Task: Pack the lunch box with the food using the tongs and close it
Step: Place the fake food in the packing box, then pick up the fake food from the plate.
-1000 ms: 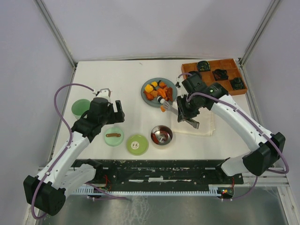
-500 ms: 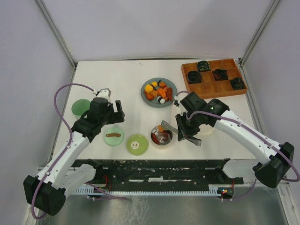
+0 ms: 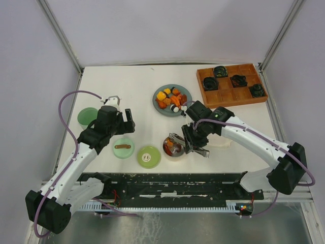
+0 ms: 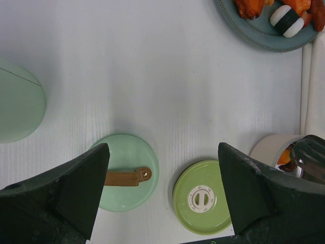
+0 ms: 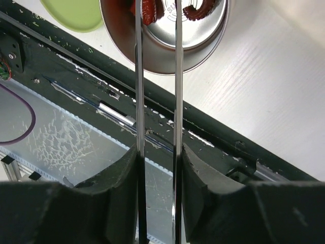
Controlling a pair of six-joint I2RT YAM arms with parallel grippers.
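Note:
My right gripper (image 3: pixel 194 143) (image 5: pixel 158 168) is shut on the silver tongs (image 3: pixel 179 140) (image 5: pixel 138 76). Their two arms stand a little apart and reach over the small steel bowl (image 3: pixel 181 150) (image 5: pixel 203 51). Red-brown and orange food (image 5: pixel 148 10) lies in that bowl; the tong tips run out of the wrist view. More food (image 3: pixel 170 97) and a black-and-white roll (image 4: pixel 285 14) sit on the grey-blue plate (image 3: pixel 155 96). My left gripper (image 3: pixel 129 122) (image 4: pixel 162 152) hangs open and empty above the mint lid (image 3: pixel 123 148) (image 4: pixel 124 193) and the lime-green lid (image 3: pixel 149 156) (image 4: pixel 203 195). The mint canister (image 3: pixel 87 117) stands left.
A compartmented wooden tray (image 3: pixel 226 94) with dark objects sits at the back right. A folded cream cloth (image 3: pixel 219 143) lies partly under my right arm. The bowl and both lids lie close to the table's near edge, beside the black rail (image 5: pixel 213 137).
My right arm has swung from the plate to the steel bowl, carrying an orange piece in the tongs. The tong arms have since spread slightly. The left arm has not moved.

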